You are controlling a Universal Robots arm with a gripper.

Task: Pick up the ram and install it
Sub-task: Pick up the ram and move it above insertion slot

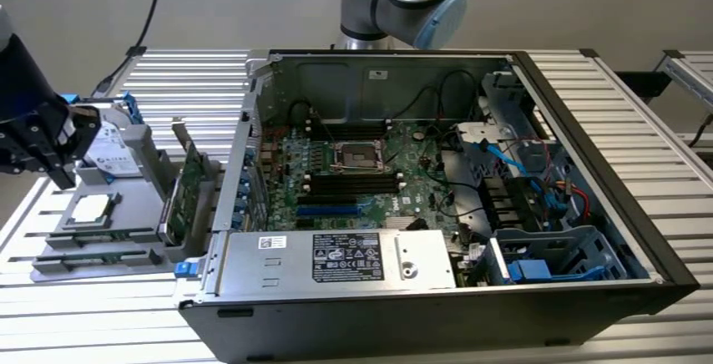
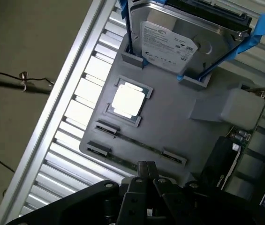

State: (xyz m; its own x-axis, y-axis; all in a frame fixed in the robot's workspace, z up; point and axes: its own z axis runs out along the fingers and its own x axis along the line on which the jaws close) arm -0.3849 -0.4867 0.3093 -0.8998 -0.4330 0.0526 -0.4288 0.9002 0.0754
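Hovering with jaws closed and empty, the gripper [image 2: 146,167] hangs above the ram [image 2: 139,146] slotted in the gray tray [image 2: 184,133].

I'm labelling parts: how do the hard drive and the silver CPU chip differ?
The hard drive stands propped in brackets; the CPU chip lies flat. The hard drive is larger and oblong, the CPU chip small and square. Both sit on the gray holder.

One open computer case [image 1: 446,324], one gray parts tray [image 2: 179,126], one hard drive [image 2: 179,42], one square CPU chip [image 2: 128,101], one expansion card [image 1: 192,189], two ram sticks [image 1: 106,235], one gripper [image 2: 146,171].
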